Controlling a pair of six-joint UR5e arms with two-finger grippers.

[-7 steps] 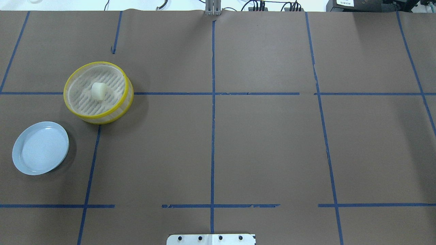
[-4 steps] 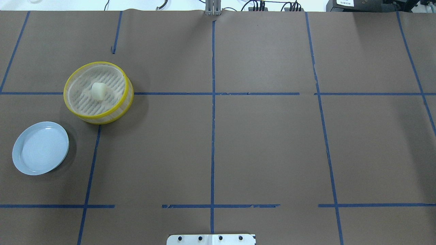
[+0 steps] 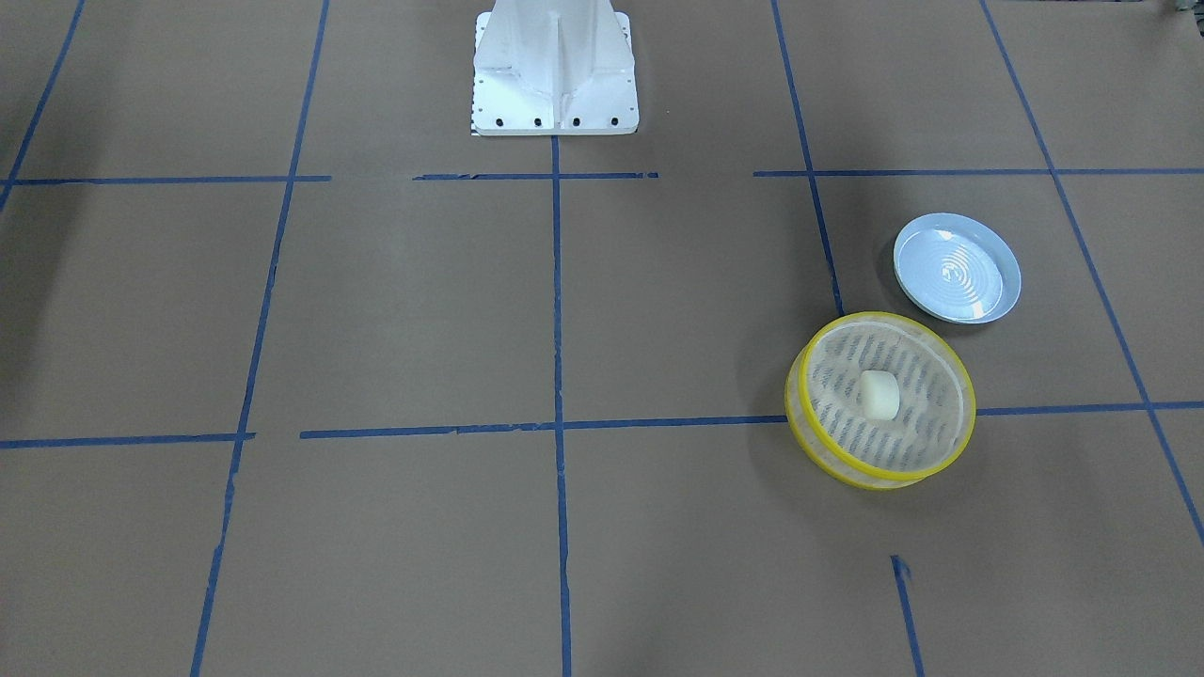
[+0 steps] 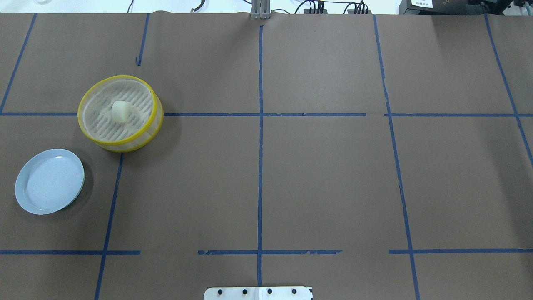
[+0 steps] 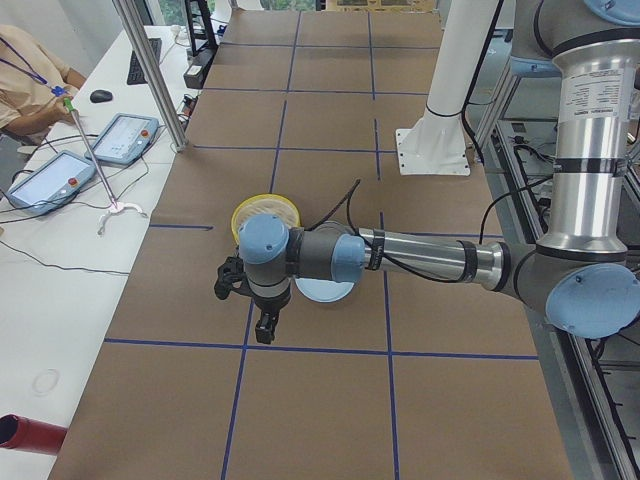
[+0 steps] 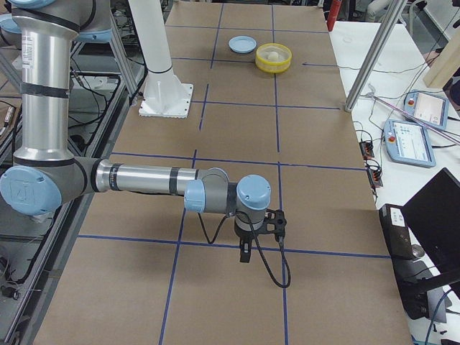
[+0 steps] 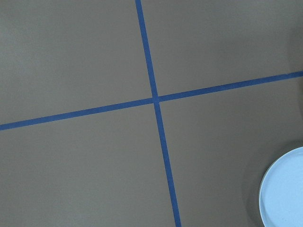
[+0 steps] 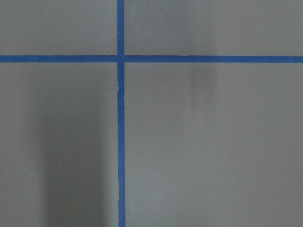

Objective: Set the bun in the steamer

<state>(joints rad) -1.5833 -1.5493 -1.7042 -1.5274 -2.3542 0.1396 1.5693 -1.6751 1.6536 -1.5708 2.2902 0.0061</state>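
The cream-white bun sits on the slatted floor of the yellow-rimmed steamer, near its middle. The front-facing view shows the same: the bun inside the steamer. No arm or gripper shows in the overhead or front-facing views. My left gripper shows only in the exterior left view, pointing down near the steamer, which is beyond it. My right gripper shows only in the exterior right view, far from the steamer. I cannot tell whether either is open or shut.
A light blue plate lies bare beside the steamer, nearer the robot; it also shows in the front-facing view and at the left wrist view's corner. Blue tape lines cross the brown table. The white robot base stands at the table's edge.
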